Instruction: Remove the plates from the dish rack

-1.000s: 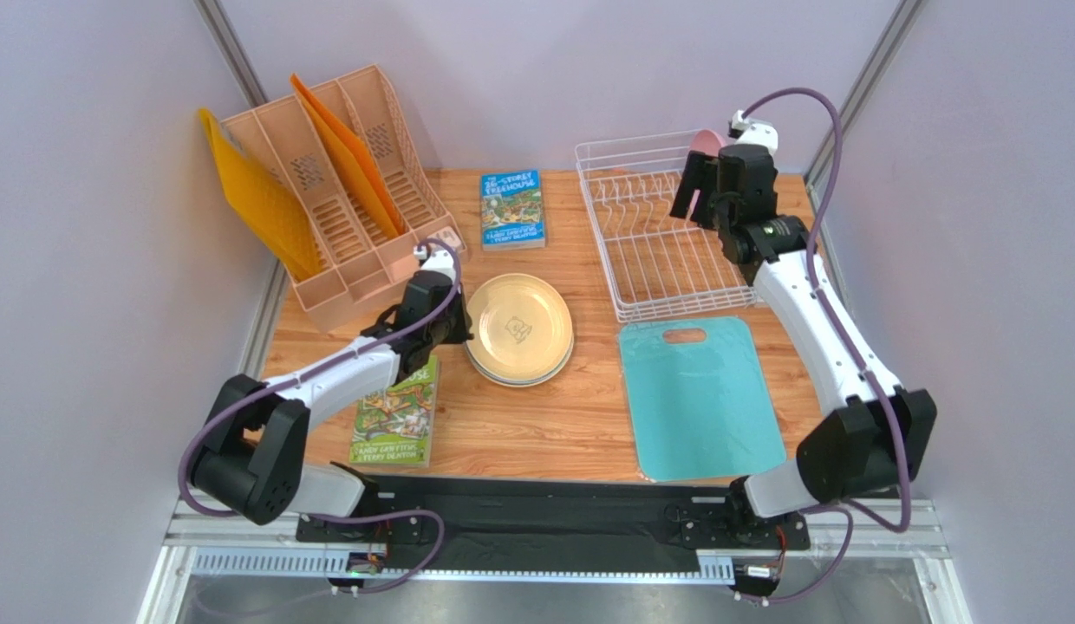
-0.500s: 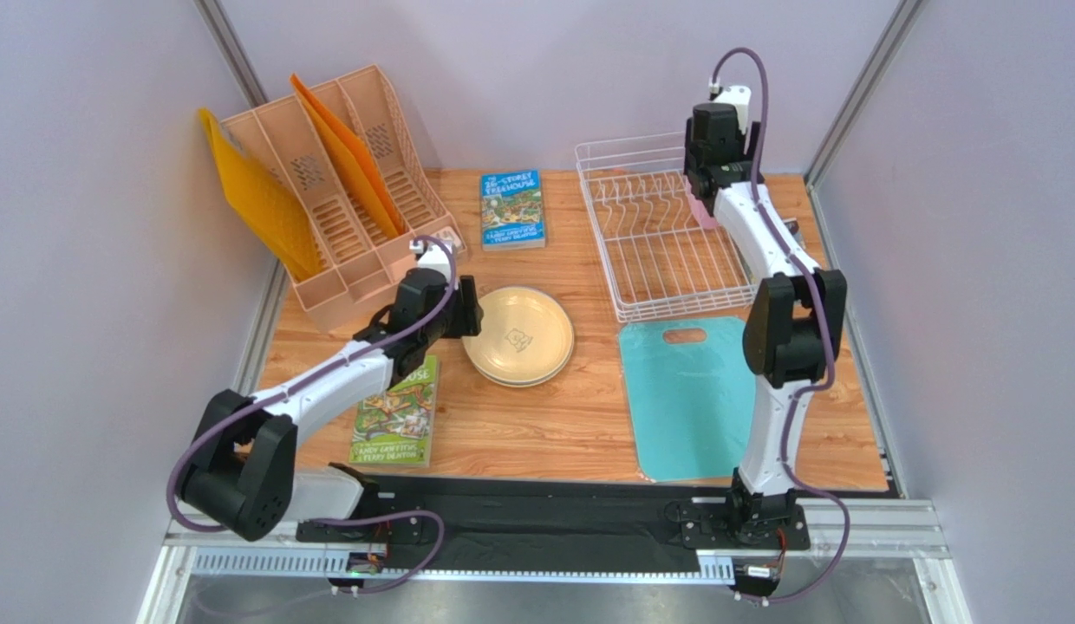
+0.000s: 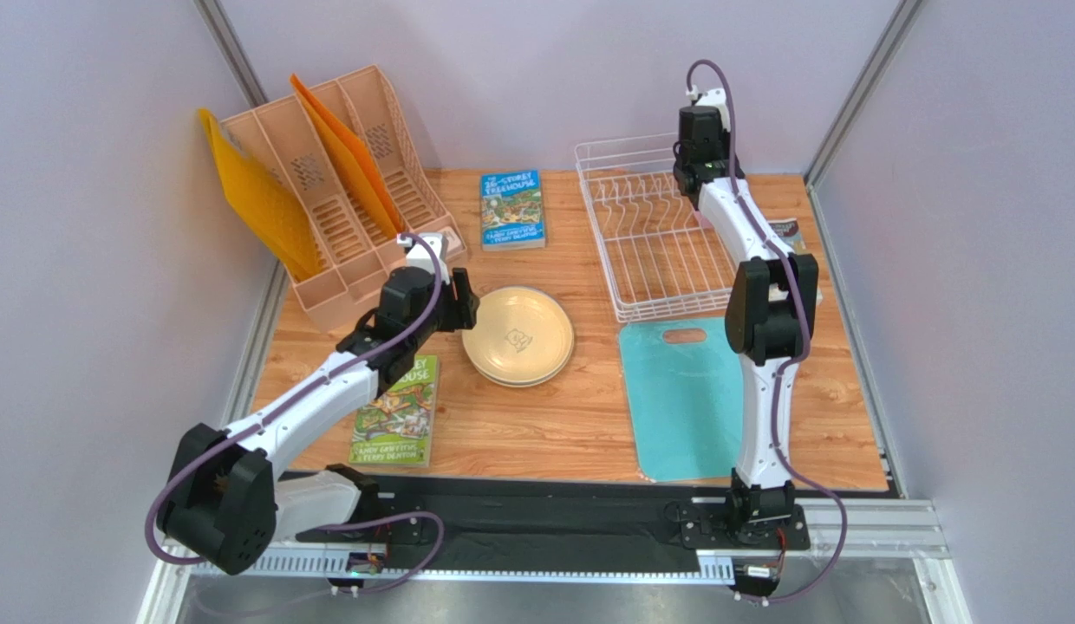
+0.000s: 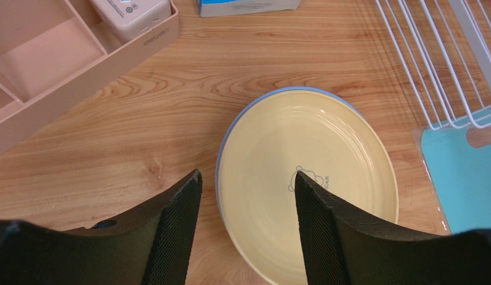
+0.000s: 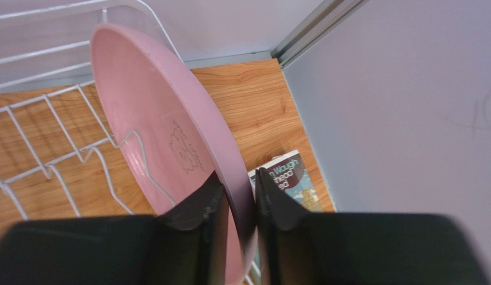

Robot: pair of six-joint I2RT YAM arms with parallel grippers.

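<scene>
A cream-yellow plate (image 3: 518, 336) lies on a light blue plate (image 4: 222, 155) on the table, left of centre. My left gripper (image 3: 462, 307) hovers open over the stack's left rim, nothing between its fingers (image 4: 248, 174). The white wire dish rack (image 3: 647, 247) stands at the back right. In the right wrist view a pink plate (image 5: 152, 107) stands on edge among the rack's prongs (image 5: 51, 107). My right gripper (image 5: 239, 176) is shut on its rim, one finger on each face. From above, the right gripper (image 3: 693, 173) hides the pink plate.
A peach file organizer (image 3: 334, 182) with orange folders stands at the back left. Books lie at the back centre (image 3: 512, 208), the front left (image 3: 397, 416) and right of the rack (image 5: 286, 178). A teal cutting board (image 3: 693, 397) lies in front of the rack. Walls close in on both sides.
My left gripper opened off the cream-yellow plate and rose. My right arm reached to the rack's back right corner and its jaws closed on the pink plate's rim.
</scene>
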